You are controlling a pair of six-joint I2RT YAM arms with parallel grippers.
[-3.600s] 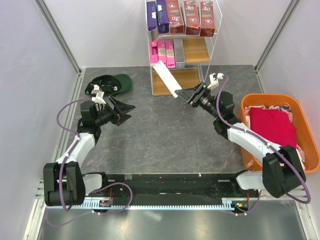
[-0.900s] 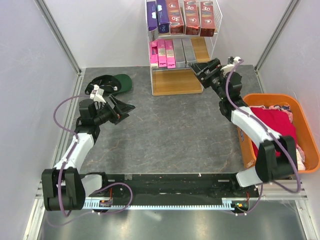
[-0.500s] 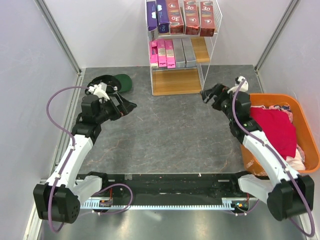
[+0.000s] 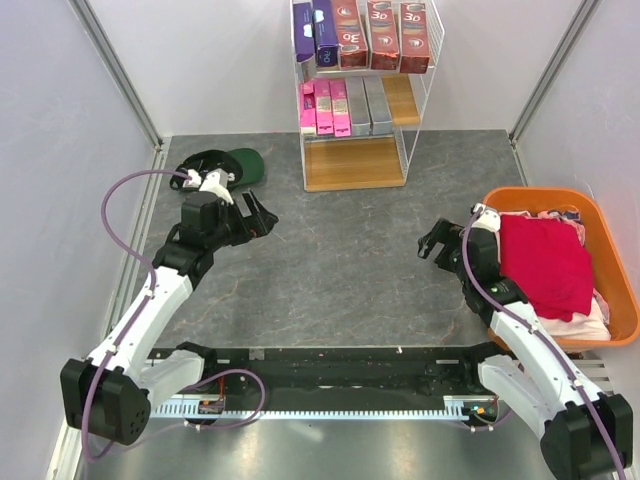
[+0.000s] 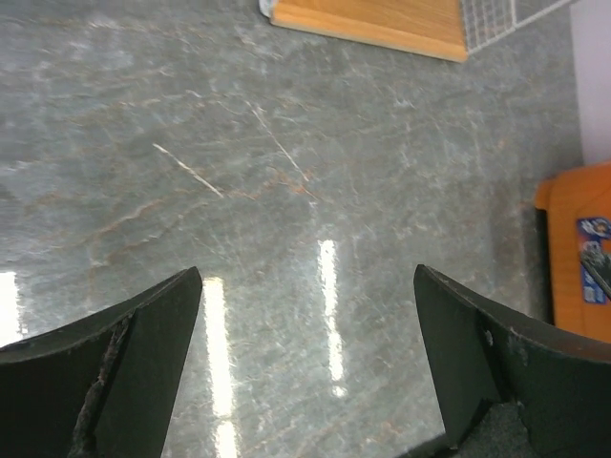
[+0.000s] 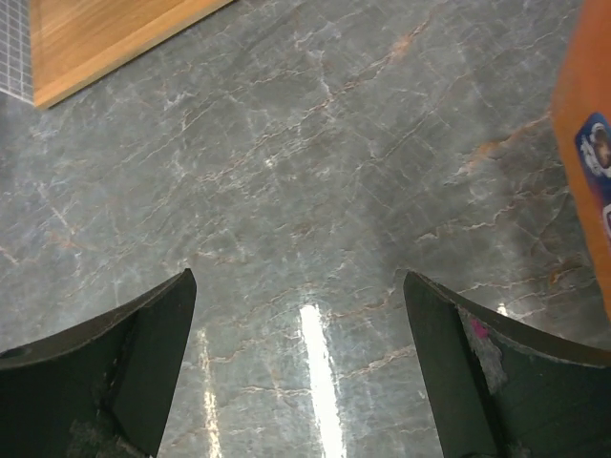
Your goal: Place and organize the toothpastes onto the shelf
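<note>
At the far middle of the grey tabletop (image 4: 340, 275), the white wire shelf (image 4: 352, 165), with all the toothpastes in view on its boards. On the top board, upright in one tight row: purple cartons (image 4: 315, 35) at the left end, dark red cartons (image 4: 385, 32) with white print filling the rest, side by side and touching. On the middle board, pink cartons (image 4: 322, 108) at the left, silver-grey cartons (image 4: 368, 104) just beside them, and plain wood at the right end. On the bottom board, plain wood only. Over the left half of the tabletop, near the green cap (image 4: 235, 165), the left gripper (image 4: 265, 220), aimed toward the middle and spread wide, holding nothing; in the left wrist view, only the veined grey surface between its two dark fingers (image 5: 124, 372), with a corner of the shelf's lowest board at the top edge. Over the right half, close to the orange basket (image 4: 500, 205) and well apart from the shelf, the right gripper (image 4: 428, 243), likewise spread wide and gripping nothing; in the right wrist view, bare tabletop between its fingers (image 6: 115, 372) and the basket's orange wall at the right edge. In the basket, a red cloth (image 4: 545, 260) on top of paler fabric. Both grippers well apart from each other and from every carton.
</note>
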